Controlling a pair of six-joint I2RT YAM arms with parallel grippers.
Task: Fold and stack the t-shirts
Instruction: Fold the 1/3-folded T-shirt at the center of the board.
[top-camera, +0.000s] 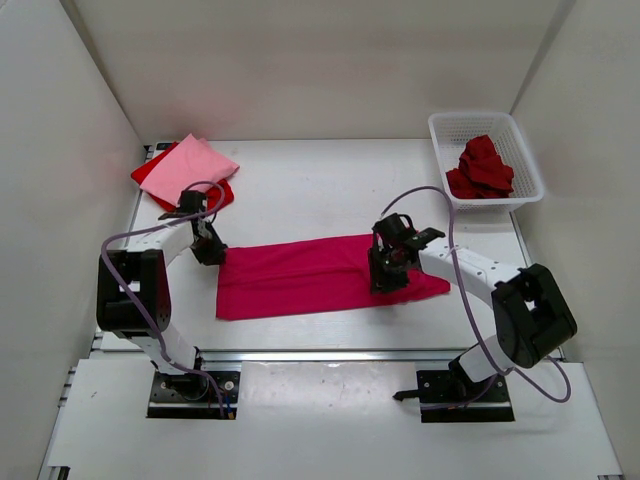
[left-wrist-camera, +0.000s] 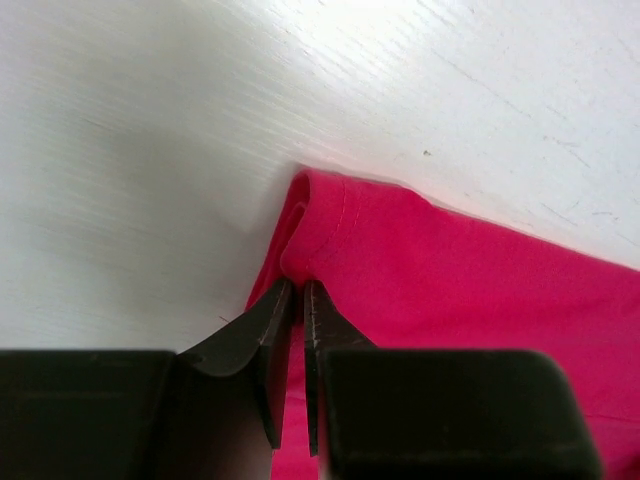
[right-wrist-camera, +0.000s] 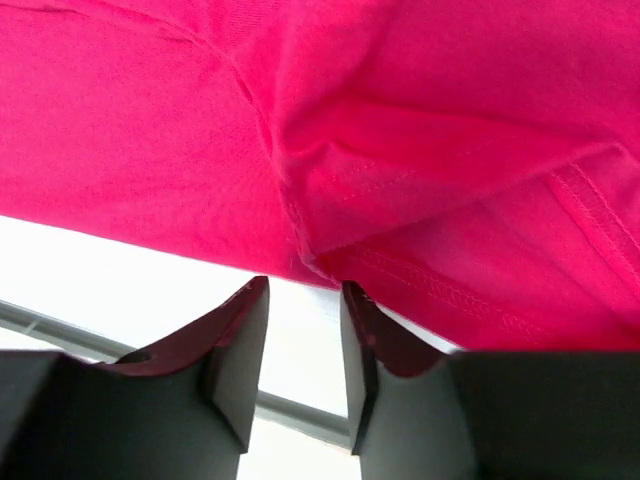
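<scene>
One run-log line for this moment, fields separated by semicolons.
left gripper: shut on magenta shirt; right gripper: open at its edge; dark red shirt: in basket

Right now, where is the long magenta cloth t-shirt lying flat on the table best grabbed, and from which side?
Probably by a corner of a short end, coming in low from outside it. The magenta cloth t-shirt lies as a flat strip, so only its hemmed edges offer a pinch, as the left gripper shows.

Wide bare table (top-camera: 310, 190) behind the magenta shirt (top-camera: 300, 280), easy passage there. Back left corner's taken by the pink-and-red shirt stack (top-camera: 190, 168), back right by the white basket (top-camera: 486, 155). The left gripper (top-camera: 210, 252) and right gripper (top-camera: 388, 278) crowd the shirt's ends.
</scene>
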